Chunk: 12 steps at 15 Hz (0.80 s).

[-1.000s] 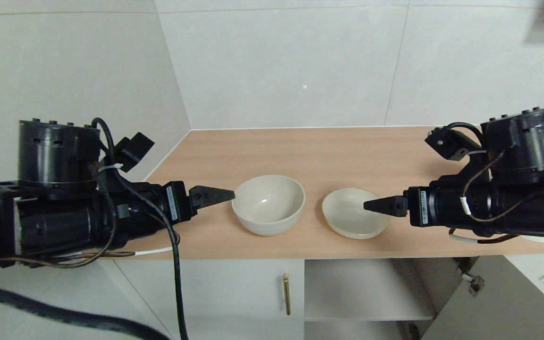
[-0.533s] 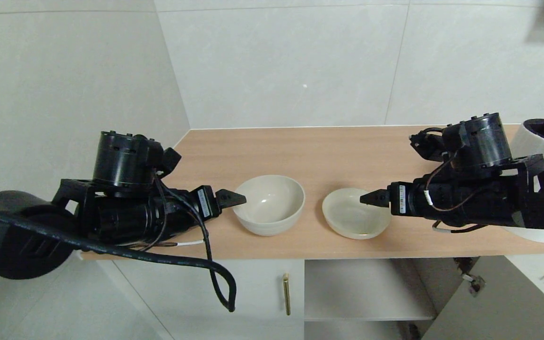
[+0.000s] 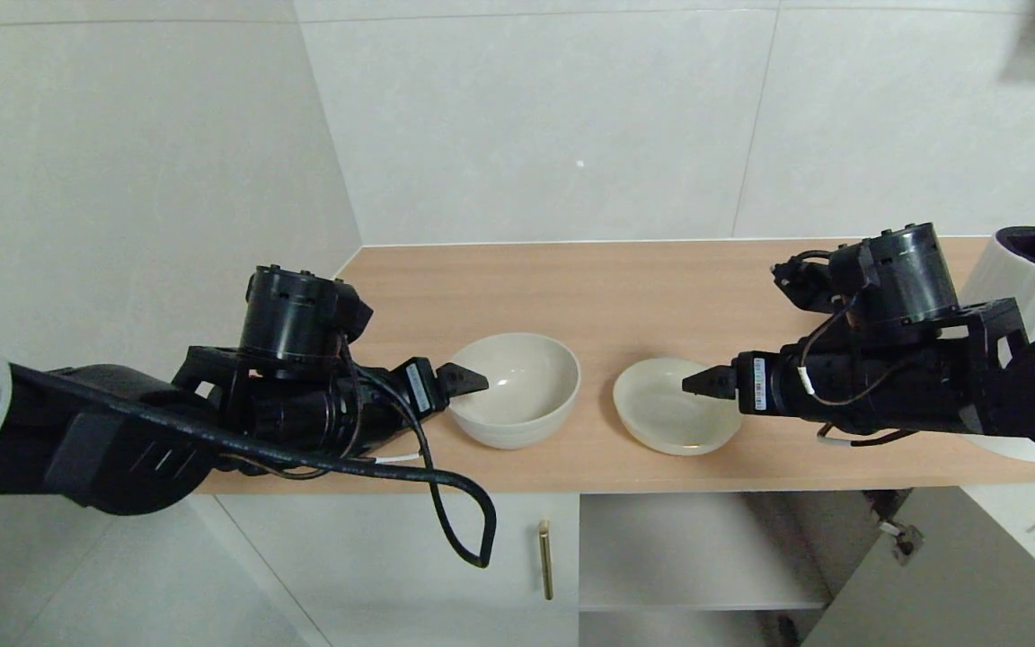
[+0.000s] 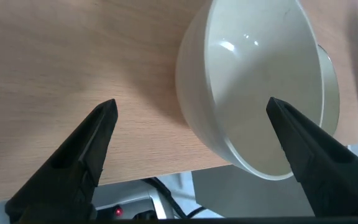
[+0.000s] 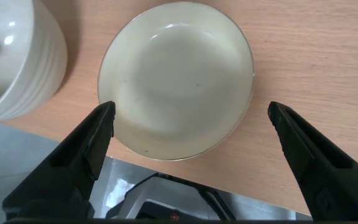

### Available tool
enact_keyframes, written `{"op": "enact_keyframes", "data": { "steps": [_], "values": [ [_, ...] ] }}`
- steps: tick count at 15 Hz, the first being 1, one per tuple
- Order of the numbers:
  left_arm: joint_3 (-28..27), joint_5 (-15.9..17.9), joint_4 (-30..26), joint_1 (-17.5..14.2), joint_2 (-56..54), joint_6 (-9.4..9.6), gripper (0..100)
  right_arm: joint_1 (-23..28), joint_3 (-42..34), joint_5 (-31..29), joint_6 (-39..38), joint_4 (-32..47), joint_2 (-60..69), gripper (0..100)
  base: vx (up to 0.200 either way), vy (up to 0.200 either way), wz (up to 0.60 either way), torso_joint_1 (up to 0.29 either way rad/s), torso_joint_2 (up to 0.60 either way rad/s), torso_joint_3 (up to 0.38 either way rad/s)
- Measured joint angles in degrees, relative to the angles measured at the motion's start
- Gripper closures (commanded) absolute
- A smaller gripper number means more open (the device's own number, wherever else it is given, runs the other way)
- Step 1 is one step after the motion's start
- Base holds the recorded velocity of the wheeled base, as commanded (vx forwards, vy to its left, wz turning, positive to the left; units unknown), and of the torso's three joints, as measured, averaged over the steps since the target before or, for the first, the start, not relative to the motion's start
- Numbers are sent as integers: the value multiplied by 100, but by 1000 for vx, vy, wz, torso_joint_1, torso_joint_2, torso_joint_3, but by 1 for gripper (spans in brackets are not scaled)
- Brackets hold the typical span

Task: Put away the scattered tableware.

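empty hands spread wide: left hand (image 3: pixel 477 377) at glossy deep bowl (image 3: pixel 513 395), right hand (image 3: pixel 690 384) over shallow dish (image 3: pixel 670 420).

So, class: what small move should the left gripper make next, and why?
Probably close on the rim of the deep cream bowl: the open left gripper seems to straddle it, one finger inside, one outside.

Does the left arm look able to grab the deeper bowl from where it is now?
Probably yes. The left gripper is open right at the rim of the deeper bowl, and nothing lies between them on the counter.
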<state>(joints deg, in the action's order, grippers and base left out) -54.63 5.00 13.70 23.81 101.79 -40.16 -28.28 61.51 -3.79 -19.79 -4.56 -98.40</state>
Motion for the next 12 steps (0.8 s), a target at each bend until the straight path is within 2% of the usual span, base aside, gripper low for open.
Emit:
{"op": "enact_keyframes", "data": {
  "steps": [2,3,12],
  "values": [
    [0,0,0,0,17,0,0,0,0,0,0,2,-2,0,0,0,0,0,0,0],
    [6,0,0,0,22,0,100,0,0,0,2,2,0,0,0,0,0,0,0,0],
    [-5,-32,-16,-2,30,-5,100,0,-9,-56,5,10,-2,0,0,0,0,0,0,0]
  ]
}}
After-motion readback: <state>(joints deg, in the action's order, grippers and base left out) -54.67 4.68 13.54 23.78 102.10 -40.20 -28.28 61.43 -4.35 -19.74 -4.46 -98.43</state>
